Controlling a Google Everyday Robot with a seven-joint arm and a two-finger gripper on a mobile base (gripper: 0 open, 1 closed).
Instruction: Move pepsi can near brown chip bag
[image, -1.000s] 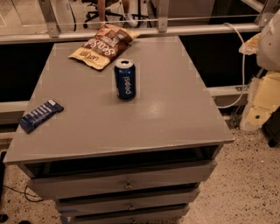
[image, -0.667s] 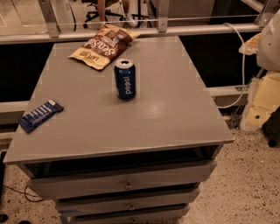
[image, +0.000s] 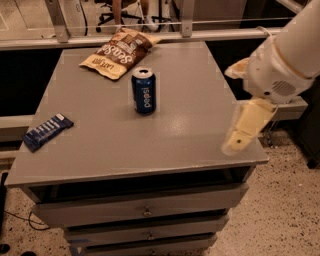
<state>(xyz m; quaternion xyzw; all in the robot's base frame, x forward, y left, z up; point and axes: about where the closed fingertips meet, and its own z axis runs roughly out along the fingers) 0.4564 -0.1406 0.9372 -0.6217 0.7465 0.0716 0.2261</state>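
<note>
the pepsi can (image: 144, 91) stands on the table (image: 190, 145), just near-right of the brown chip bag (image: 119, 52). my gripper (image: 246, 126) hangs at the right edge; it is open. i'd come in level, mid-can.

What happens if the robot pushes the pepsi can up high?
The can stands upright and is taller than wide, so a high push would probably tip it. On its side, its round body would likely roll across the table. The gripper hangs by the table's right edge, away from the can.
</note>
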